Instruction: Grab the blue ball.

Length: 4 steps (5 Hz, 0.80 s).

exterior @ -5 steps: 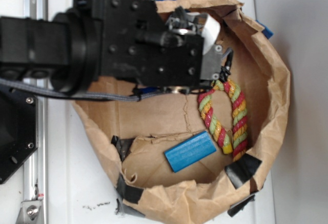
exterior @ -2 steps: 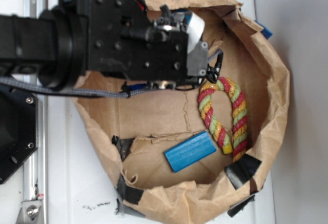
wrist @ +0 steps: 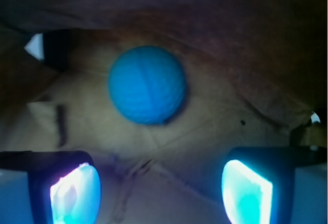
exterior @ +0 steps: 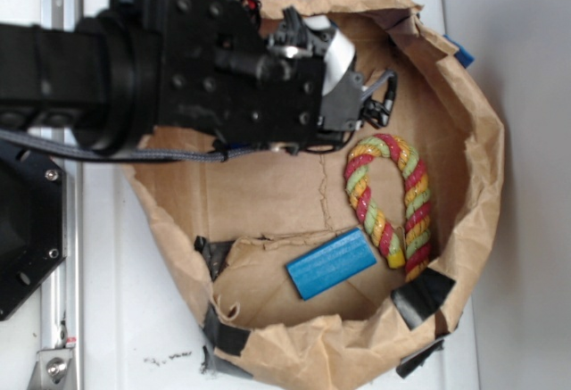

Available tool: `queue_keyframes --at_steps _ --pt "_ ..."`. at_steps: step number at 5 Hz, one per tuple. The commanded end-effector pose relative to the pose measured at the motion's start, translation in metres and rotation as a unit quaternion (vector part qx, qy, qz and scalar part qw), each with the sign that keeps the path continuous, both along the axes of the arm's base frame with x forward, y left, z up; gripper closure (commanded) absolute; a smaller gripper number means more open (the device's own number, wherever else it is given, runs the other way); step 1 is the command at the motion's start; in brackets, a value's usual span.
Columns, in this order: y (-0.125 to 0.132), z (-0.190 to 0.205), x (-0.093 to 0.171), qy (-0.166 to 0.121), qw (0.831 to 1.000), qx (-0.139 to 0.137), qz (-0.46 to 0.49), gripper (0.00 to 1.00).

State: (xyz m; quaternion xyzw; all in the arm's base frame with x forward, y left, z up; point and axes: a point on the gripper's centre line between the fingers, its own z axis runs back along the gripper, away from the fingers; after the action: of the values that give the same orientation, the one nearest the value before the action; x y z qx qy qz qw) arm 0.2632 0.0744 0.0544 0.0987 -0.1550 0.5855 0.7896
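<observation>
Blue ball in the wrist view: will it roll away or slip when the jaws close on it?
The blue ball is round and sits free on creased paper, so a nudge probably rolls it. Its dimpled matte surface should grip reasonably. The gripper jaws stand open wider than the ball, so centring first seems wise.

No legible text or labels.

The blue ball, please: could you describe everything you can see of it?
The blue ball appears only in the wrist view; the arm hides it from the exterior camera. It is round, teal-blue and matte, with a finely dimpled surface and a faint seam down its middle. It rests on crumpled brown paper, ahead of the open gripper, whose fingers do not touch it.
</observation>
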Motion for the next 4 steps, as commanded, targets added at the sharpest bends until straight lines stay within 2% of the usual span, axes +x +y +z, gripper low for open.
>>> queue_keyframes --at_steps 1,2,3,4 --pt "0.009 0.008 -0.005 -0.020 0.999 0.027 0.018 0.00" --pt "0.016 0.014 -0.009 -0.013 0.999 0.022 0.022 0.00" --pt "0.020 0.017 -0.012 -0.021 0.999 0.015 0.020 0.00" --pt "0.023 0.015 -0.009 -0.030 0.999 0.024 0.035 0.00"
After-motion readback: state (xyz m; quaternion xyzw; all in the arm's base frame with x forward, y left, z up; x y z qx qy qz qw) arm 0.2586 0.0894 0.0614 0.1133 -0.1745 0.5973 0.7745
